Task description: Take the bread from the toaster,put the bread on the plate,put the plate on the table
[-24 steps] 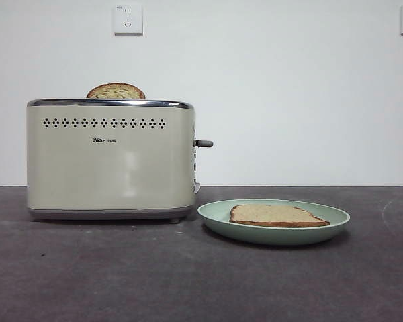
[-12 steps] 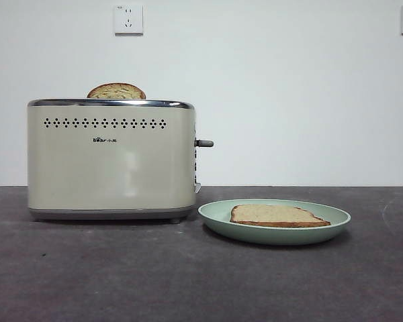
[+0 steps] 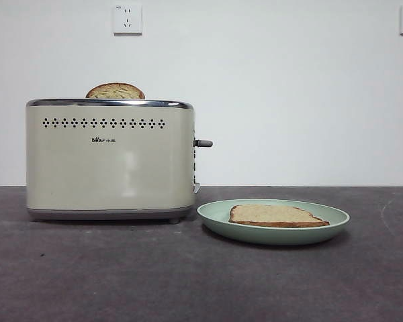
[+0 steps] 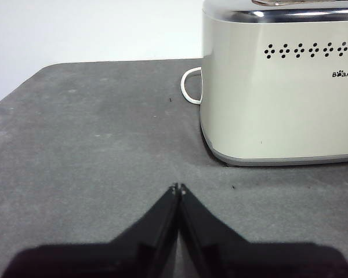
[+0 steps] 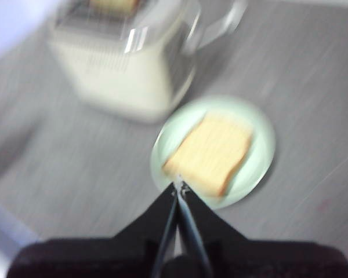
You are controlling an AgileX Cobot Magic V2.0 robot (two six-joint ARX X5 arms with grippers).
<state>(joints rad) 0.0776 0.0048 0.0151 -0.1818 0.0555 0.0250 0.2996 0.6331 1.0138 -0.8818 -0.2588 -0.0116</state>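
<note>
The bread [image 3: 277, 215] lies flat on the mint-green plate [image 3: 215, 216], which rests on the table [image 3: 188, 282] right of the cream toaster [image 3: 111, 161]. A darker speckled slice [image 3: 115, 92] pokes from the toaster's top. My right gripper [image 5: 178, 186] is shut and empty, high above the plate [image 5: 261, 133] and bread [image 5: 211, 152]; that view is blurred. My left gripper [image 4: 178, 188] is shut and empty, low over the table beside the toaster [image 4: 284, 87]. Neither gripper shows in the front view.
A white cable loop [image 4: 190, 87] lies behind the toaster. The grey lever [image 3: 203, 143] sticks out toward the plate. Two wall sockets [image 3: 127, 19] sit on the white wall. The toaster's rounded corner [image 4: 40, 72] is near my left gripper.
The toaster, plate and bread stay where they were in the front view; only a tiny shift of the whole picture.
</note>
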